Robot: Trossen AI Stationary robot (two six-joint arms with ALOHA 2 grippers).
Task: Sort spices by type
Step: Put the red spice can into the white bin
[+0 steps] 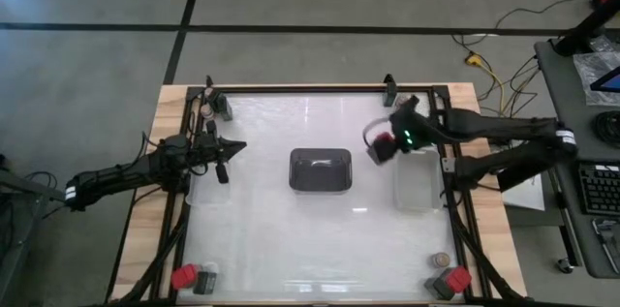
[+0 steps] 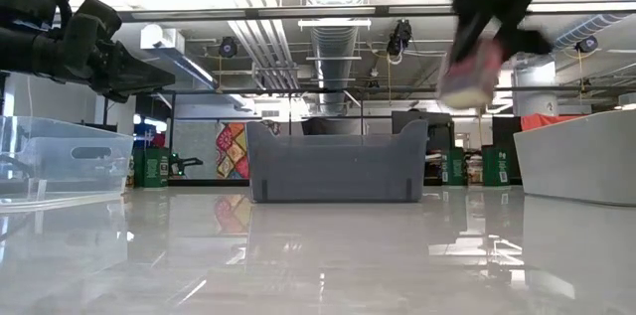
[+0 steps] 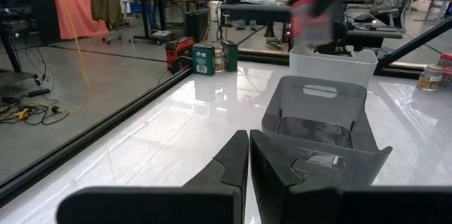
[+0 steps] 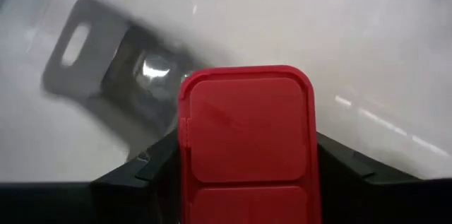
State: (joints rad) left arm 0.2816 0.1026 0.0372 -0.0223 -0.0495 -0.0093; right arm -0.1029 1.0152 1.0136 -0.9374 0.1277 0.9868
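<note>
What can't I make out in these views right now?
- Red spice block: clamped in the right gripper; its lower end is cut off by the right wrist view's edge, and it is motion-blurred in the low view.
- Dark tray: contents unclear, glare in the high view, its wall in the low view.
- Corner spices: too small to sort by kind.
- Left gripper: shut, empty.

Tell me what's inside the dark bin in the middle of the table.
The left wrist view looks into the dark bin: only glare shows on its floor, no object that I can see. Its near wall hides the front of the floor. The right gripper holds a red block in the air beside the bin.
</note>
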